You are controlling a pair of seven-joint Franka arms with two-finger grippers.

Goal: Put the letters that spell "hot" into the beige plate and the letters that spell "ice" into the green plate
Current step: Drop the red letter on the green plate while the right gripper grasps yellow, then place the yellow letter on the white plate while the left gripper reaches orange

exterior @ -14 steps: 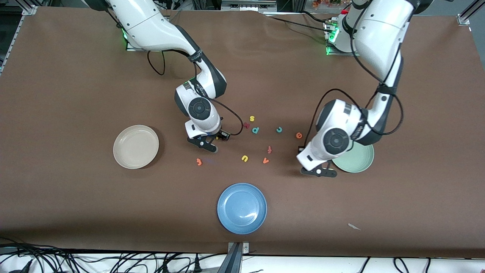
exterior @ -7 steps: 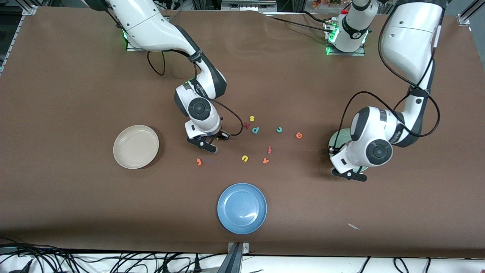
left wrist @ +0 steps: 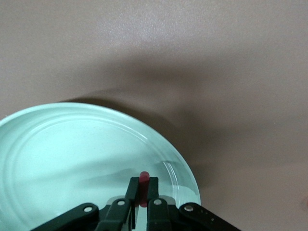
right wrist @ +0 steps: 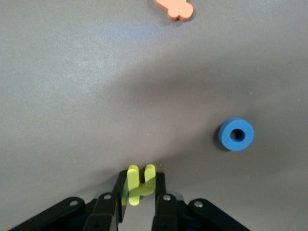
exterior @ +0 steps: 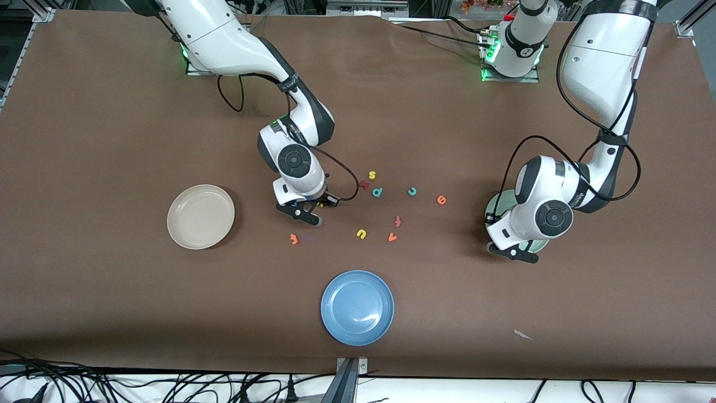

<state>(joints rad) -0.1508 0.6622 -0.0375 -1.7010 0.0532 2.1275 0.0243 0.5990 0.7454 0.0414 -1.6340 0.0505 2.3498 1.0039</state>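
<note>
A close look down at a plain brown table surface (right wrist: 96, 86) from the right arm's wrist. The right gripper (right wrist: 141, 185) reaches into the picture with two black fingers (right wrist: 117, 192), one on each side of a small yellow foam letter h (right wrist: 139, 184). The fingers press against the letter's two sides, pinching it. The letter's two prongs point away from the gripper. Near it, apart from the fingers, a blue ring-shaped letter o (right wrist: 236, 134) lies flat on the table with a dark hole in its middle. Well apart from both, at the edge of the picture, lies an orange foam letter (right wrist: 175, 8), only partly in view, so its shape cannot be told.
</note>
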